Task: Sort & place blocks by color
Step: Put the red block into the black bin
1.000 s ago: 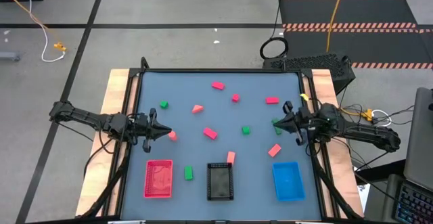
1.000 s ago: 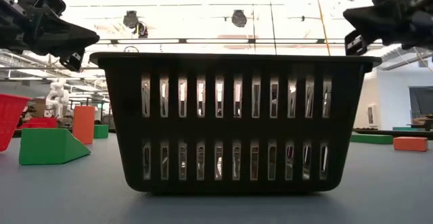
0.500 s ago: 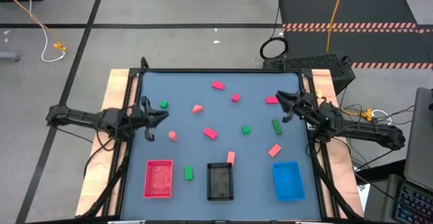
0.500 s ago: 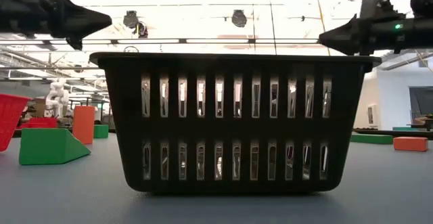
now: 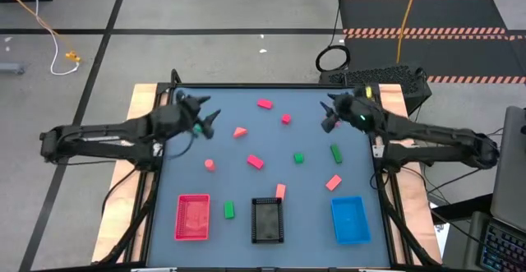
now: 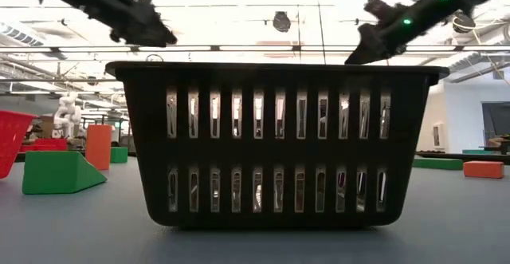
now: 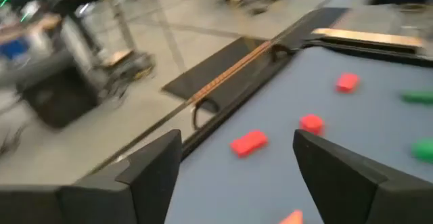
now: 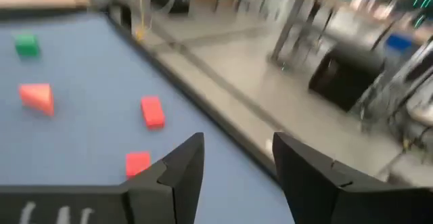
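Your blocks (image 5: 256,162) lie scattered across the blue desk (image 5: 271,182), pink, red and green, none inside the red tray (image 5: 192,217), black tray (image 5: 267,219) or blue tray (image 5: 349,220) along the near edge. Your left gripper (image 5: 209,117) hovers over the far left of the desk, fingers (image 7: 152,170) spread apart and empty. Your right gripper (image 5: 329,112) hovers at the far right, fingers (image 8: 177,166) also apart, holding nothing.

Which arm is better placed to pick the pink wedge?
Probably the left: its open gripper is nearer the wedge, though well above it, while the right gripper, also open, is farther off.
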